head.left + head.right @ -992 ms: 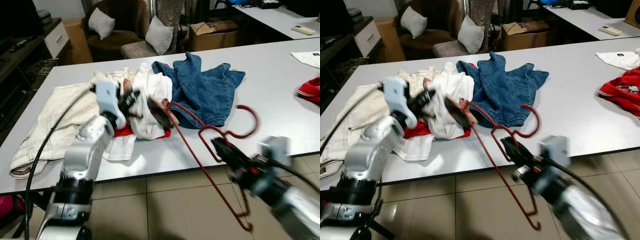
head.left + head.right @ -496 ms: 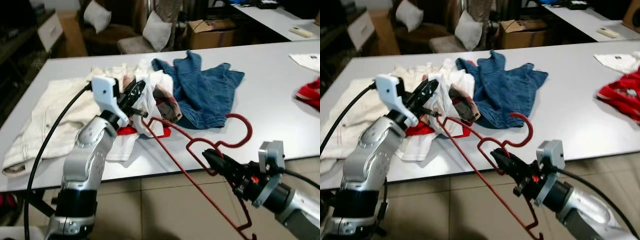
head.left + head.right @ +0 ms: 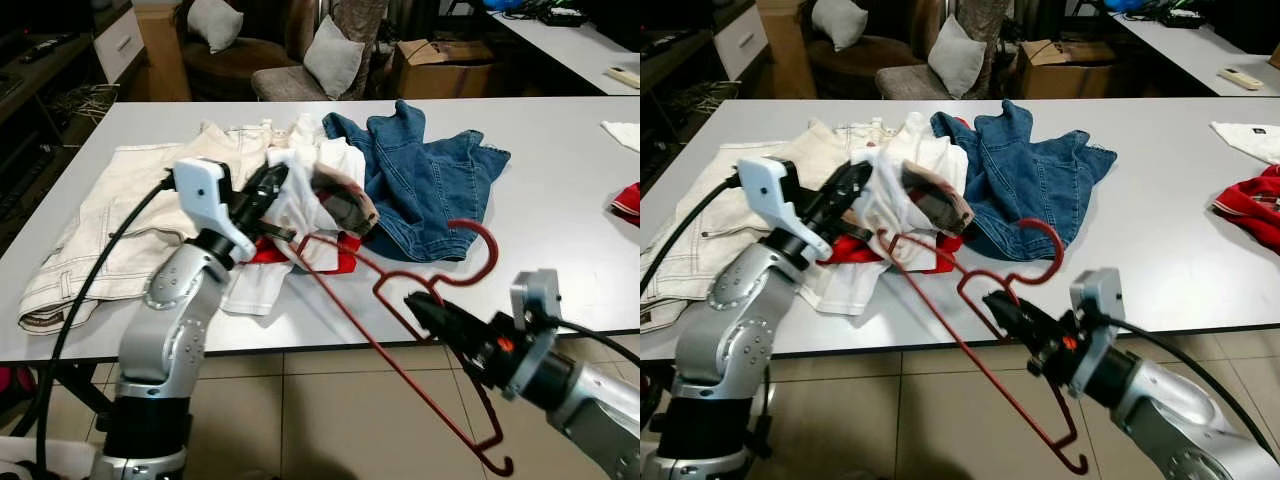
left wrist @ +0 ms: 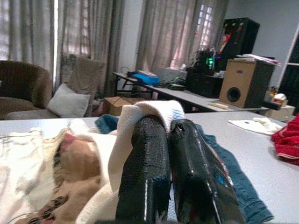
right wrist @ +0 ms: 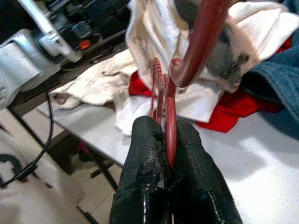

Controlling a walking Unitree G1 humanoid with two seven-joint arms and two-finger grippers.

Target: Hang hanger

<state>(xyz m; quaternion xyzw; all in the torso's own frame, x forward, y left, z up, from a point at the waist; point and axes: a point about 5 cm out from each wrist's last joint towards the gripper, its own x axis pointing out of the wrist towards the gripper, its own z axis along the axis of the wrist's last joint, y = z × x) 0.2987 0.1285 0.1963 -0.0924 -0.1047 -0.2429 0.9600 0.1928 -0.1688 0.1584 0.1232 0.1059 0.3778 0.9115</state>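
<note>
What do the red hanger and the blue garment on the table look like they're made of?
The red hanger looks like thin metal wire with a glossy red coating, judging by its narrow bent rod and sheen. The blue garment looks like denim: matte, heavy folds, visible seams.

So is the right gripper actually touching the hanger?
Touching. In the right wrist view the right gripper has both fingers shut on the red hanger, its wire pinched between them just below the hook.

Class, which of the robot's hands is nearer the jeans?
Left. The left hand grips a white garment beside the jeans; the right hand holds the hanger off the table's edge.
</note>
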